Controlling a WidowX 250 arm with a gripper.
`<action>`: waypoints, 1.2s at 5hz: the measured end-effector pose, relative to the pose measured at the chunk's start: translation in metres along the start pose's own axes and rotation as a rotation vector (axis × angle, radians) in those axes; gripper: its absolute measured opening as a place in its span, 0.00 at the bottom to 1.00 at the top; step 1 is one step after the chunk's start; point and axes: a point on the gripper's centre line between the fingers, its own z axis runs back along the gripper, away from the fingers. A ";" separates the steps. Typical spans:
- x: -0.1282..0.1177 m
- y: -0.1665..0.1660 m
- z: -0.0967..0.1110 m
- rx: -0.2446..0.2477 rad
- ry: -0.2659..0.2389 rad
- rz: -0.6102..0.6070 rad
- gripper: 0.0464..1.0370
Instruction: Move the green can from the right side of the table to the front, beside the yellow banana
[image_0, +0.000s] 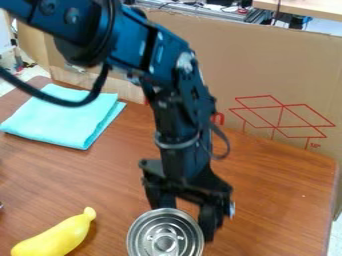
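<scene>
Red print (218, 118) and a line diagram (282, 106) mark the cardboard (267, 60).

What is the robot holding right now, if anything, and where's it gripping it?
That can't be told: the gripper is right by the far side of the metal can, whose lid hides any contact.

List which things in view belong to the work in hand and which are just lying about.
Work in hand:
- gripper, jaws apart, beside the can
- metal can

Lying about:
- yellow curved object, front left
- folded turquoise cloth
- cardboard behind the table
</scene>
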 end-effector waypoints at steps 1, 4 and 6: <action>0.022 0.013 0.027 0.005 -0.024 0.018 0.96; -0.007 0.113 0.109 0.190 0.026 0.011 0.96; -0.020 0.162 0.127 0.190 0.038 0.005 0.96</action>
